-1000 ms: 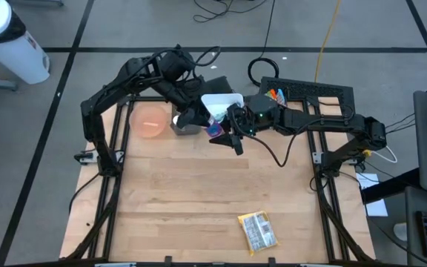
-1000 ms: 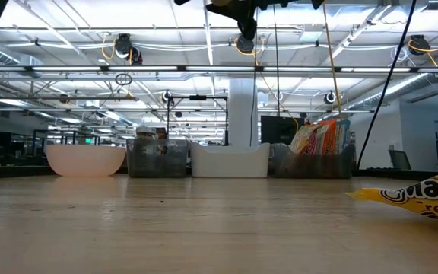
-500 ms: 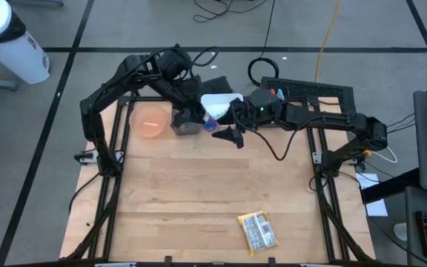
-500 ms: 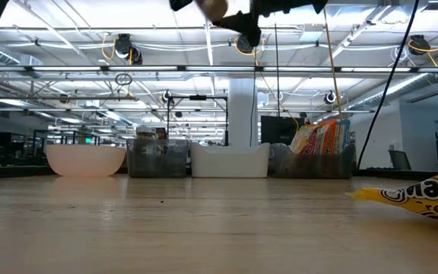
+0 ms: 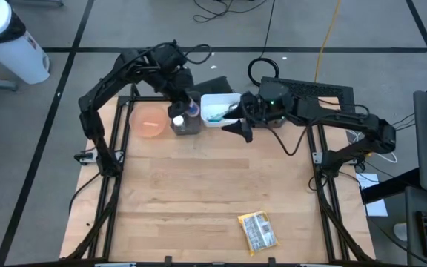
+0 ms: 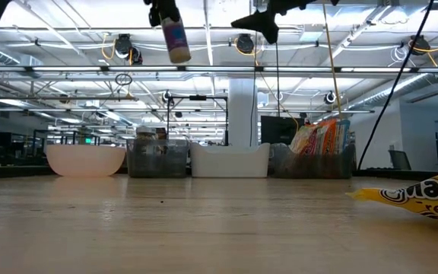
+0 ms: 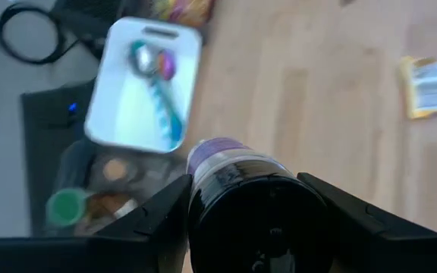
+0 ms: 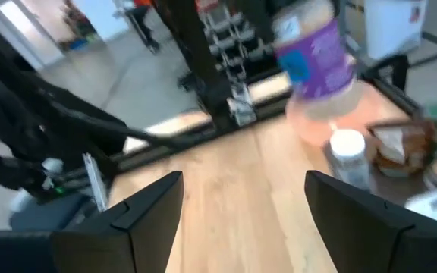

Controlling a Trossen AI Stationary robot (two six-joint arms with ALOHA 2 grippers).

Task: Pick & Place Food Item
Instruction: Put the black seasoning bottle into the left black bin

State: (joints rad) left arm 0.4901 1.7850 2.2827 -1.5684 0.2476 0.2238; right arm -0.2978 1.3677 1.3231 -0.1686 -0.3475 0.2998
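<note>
The bottle (image 6: 176, 36) was small, with a purple label and a pale body, and it hung high above the table in the left gripper (image 5: 178, 113), whose two fingers were clamped on its sides. In the high view it was at about 11 o'clock from the table centre, above the dark bin (image 5: 187, 125). From the left wrist camera the bottle (image 7: 237, 189) filled the space between the dark fingers (image 7: 152, 216). The right gripper (image 5: 239, 130) was at about 12 o'clock, just beside the white tray (image 5: 219, 108), and its fingers stood apart with nothing between them. At 10 o'clock a pink bowl (image 5: 149, 122) stood next to the dark bin. The white tray held some colourful small things that could not be told exactly. A yellow snack packet (image 5: 259, 231) lay flat on the wooden table (image 5: 199, 185) at about 5 o'clock, well apart from both arms. At table height a clear bin with bright packets (image 6: 319, 156) stood behind, and nothing stood under the bottle except the dark bin.
</note>
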